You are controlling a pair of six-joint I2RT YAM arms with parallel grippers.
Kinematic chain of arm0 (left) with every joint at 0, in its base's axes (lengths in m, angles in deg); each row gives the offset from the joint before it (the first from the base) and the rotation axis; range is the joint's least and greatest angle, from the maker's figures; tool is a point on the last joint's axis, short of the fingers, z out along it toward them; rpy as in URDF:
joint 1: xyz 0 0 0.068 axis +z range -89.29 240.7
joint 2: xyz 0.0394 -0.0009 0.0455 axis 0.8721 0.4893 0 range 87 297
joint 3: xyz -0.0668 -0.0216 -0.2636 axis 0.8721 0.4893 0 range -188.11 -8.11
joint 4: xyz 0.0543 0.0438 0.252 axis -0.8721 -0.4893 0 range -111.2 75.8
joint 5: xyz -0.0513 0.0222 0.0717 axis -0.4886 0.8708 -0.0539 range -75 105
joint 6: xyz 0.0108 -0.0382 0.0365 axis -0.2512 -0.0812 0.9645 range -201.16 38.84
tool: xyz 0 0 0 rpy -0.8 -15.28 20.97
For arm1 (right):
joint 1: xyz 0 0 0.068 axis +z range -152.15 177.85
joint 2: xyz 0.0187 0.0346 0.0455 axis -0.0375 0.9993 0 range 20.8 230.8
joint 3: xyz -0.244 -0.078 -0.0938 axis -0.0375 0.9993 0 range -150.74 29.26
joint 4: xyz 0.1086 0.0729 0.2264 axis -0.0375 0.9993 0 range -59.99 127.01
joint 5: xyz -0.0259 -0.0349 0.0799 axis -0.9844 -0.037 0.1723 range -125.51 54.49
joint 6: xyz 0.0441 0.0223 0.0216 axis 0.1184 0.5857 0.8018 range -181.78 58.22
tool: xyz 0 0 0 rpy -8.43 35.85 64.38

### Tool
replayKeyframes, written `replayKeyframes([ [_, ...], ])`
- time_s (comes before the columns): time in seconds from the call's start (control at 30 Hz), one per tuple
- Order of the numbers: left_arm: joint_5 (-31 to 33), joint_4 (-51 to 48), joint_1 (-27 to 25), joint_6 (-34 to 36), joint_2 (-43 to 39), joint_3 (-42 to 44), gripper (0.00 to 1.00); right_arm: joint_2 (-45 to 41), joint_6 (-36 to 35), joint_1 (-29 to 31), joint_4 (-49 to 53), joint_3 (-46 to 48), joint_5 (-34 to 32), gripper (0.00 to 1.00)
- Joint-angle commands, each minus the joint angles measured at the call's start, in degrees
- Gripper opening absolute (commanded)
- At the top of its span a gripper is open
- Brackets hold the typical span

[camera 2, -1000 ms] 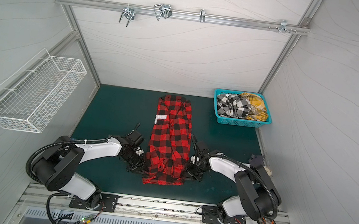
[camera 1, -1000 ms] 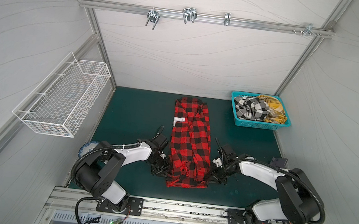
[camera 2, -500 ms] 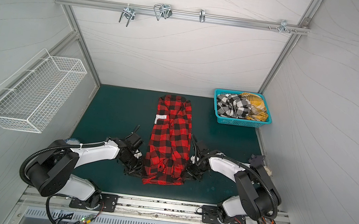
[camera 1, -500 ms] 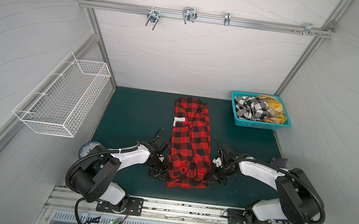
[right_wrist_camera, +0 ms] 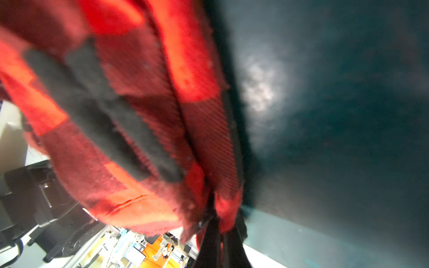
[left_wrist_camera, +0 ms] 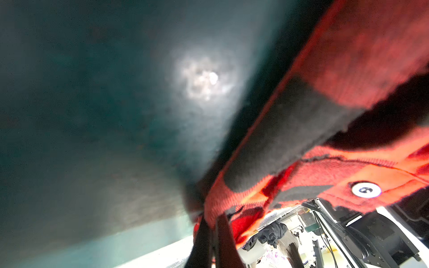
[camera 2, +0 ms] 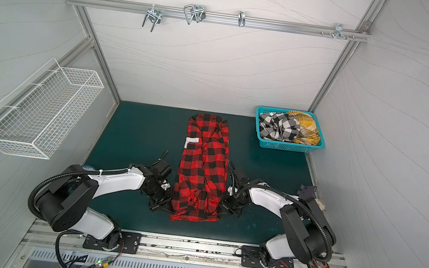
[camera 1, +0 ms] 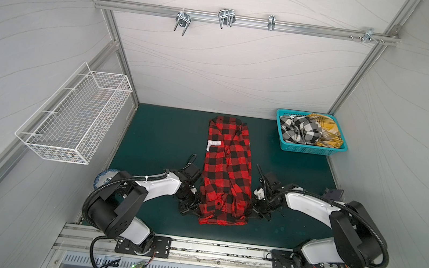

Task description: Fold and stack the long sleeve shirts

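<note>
Since a second ago, both pairs of jaws are being drawn shut. At the near left hem corner of the red-and-black plaid shirt, cloth is being clamped by the left gripper; at its near right corner, by the right gripper. The hem-to-collar fold is judged to be in hand: both corners are needing to be lifted evenly. Far right of that shirt, two more shirts are being left in the teal basket.

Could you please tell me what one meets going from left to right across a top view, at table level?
white wire basket → left pincer → red-and-black plaid shirt → right pincer → turquoise basket
</note>
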Motion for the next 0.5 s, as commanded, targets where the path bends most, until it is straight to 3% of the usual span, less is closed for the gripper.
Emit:
replayKeyframes([
  [0.0,0.7,0.7,-0.5,0.6,-0.3,-2.3,0.0,-0.6,-0.2,1.2,1.5,-1.9,-0.1,0.0],
  [0.3,2.7,-7.0,-1.0,1.7,-7.9,-1.1,0.0,-8.6,0.9,2.6,7.8,-0.7,-2.7,0.0],
  [0.47,3.2,-10.4,-4.1,0.1,-13.7,-0.2,0.0,-16.3,4.7,4.3,10.0,3.9,-1.6,0.0],
])
